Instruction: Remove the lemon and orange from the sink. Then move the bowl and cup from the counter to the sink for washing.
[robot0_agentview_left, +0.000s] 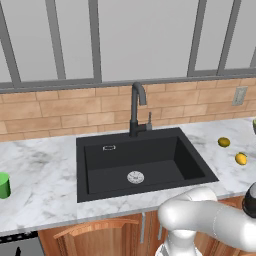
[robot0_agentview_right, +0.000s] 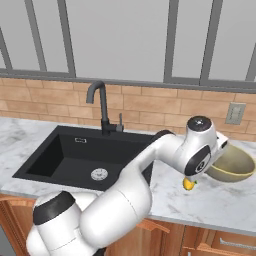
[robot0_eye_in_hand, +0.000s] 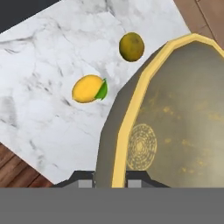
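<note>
You have a marble counter, tan brick backsplash, grey-framed windows, wall outlet, wood cabinets.

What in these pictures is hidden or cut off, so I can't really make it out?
- Cup: left base view, cut by the left edge.
- One of the two fruits: right base view, behind the arm.
- Bowl: hand view, cut by the right and bottom edges; right base view, near side behind the wrist.
- Gripper: hand view, fingertips sit at the bowl's rim, but the bottom band cuts them off.
- Sink: right base view, right end behind the arm.
</note>
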